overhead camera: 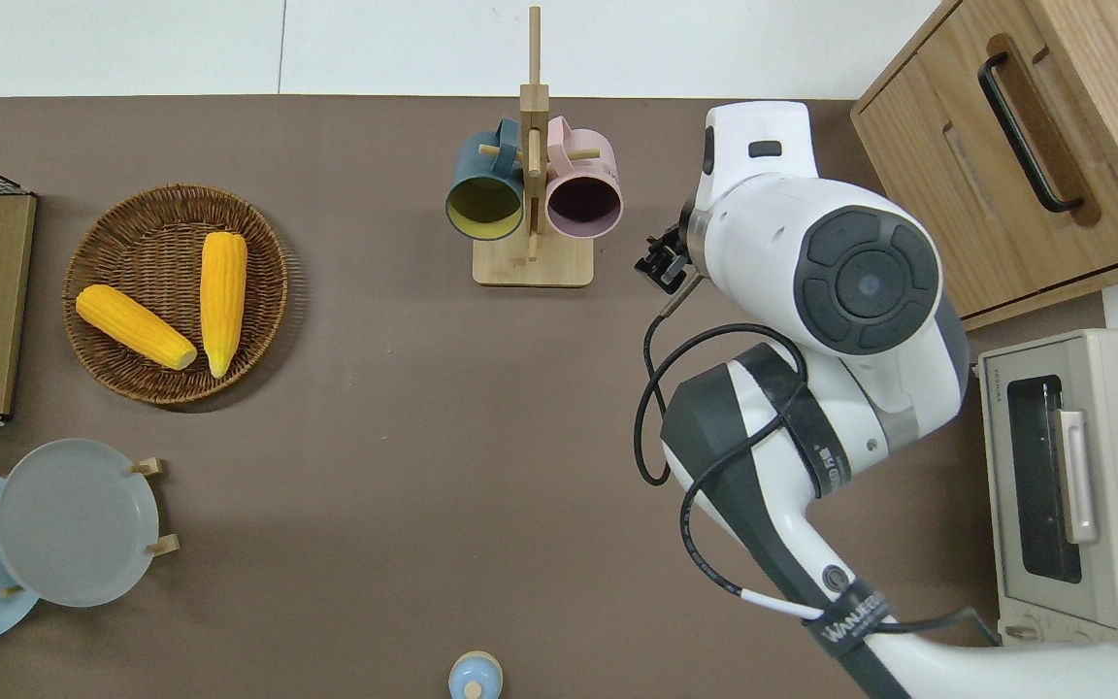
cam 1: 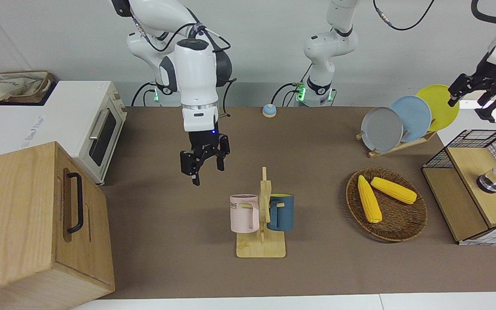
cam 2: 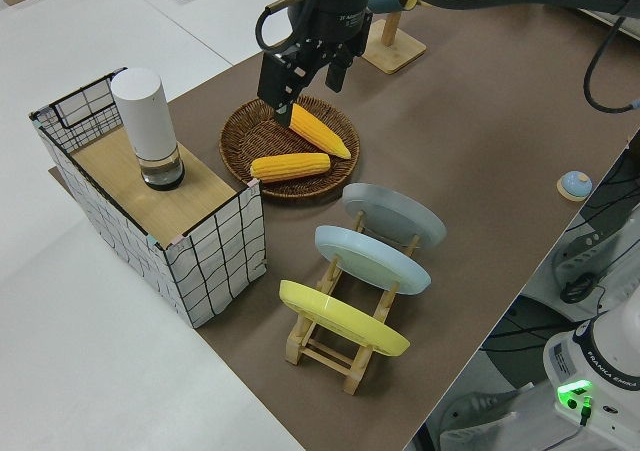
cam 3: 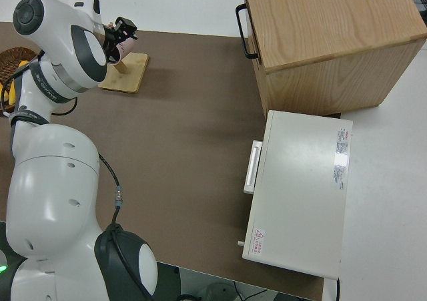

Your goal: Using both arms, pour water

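Nearest my bases a small round blue bell (cam 1: 268, 110) sits by the tabletop's (cam 1: 317, 267) near edge. At the left arm's end, a slatted wooden rack (cam 2: 330, 346) stands grey (cam 1: 381, 129), pale blue (cam 1: 411, 117) and yellow (cam 1: 439, 110) plates on edge. My left gripper (cam 1: 467, 97) hangs in the air at that end, fingers spread and empty. At the right arm's end is a boxy white toaster oven (overhead camera: 1083, 485). My right gripper (cam 1: 207, 171) hovers over bare brown tabletop, just beside the bamboo mug stand (cam 1: 261, 245), its fingers parted on nothing. Matte pink (cam 1: 243, 213) and dark blue (cam 1: 281, 212) mugs hang from the stand's pegs, close to the far edge. Toward the left arm's end, a round woven wicker tray (cam 1: 396, 230) holds two knobbly yellow corn cobs (cam 1: 369, 199). A wire-mesh crate (cam 2: 215, 261) with a wooden shelf carries a smooth white cylindrical bottle (cam 2: 143, 111). A grainy oak cabinet (cam 1: 20, 215) with a black handle fills the far corner at the right arm's end
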